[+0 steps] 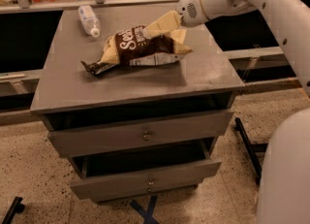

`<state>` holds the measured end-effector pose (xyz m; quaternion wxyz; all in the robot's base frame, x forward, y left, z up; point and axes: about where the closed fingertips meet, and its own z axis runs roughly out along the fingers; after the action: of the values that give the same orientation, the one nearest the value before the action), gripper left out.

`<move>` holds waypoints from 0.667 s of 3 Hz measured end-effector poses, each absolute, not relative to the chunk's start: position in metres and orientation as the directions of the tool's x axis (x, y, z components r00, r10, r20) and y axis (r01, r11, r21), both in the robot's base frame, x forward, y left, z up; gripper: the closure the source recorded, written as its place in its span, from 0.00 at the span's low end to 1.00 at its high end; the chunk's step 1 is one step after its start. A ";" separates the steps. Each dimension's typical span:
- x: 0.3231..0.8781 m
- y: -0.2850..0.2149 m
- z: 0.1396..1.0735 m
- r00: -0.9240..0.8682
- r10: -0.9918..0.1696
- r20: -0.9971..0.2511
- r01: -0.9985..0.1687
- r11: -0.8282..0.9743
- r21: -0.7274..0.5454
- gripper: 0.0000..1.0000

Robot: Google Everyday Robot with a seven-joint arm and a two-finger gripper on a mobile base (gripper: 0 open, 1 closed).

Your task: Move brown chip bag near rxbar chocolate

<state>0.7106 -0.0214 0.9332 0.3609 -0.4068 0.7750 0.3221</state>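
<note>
The brown chip bag (140, 48) lies on the grey table (193, 80), dark brown in the middle with tan ends and white lettering. Its left tip touches or overlaps the rxbar chocolate (93, 67), a small dark wrapper that is partly hidden under the bag. My gripper (163, 30) reaches in from the upper right. Its cream fingers (162, 23) are open at the bag's upper right edge.
A clear plastic water bottle (89, 20) lies at the table's back left. Below the top, the upper drawer (145, 133) and the lower drawer (145, 174) stand partly pulled out. My white body (286, 169) fills the lower right. Rails run behind the table.
</note>
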 end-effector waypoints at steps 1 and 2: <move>0.719 -0.032 0.940 -0.401 -0.401 -0.824 -0.849 0.500 0.170 0.00; 0.739 -0.062 0.950 -0.369 -0.436 -0.821 -0.810 0.585 0.053 0.00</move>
<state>0.7391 -0.0620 0.9500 0.4020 -0.3922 0.7941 0.2321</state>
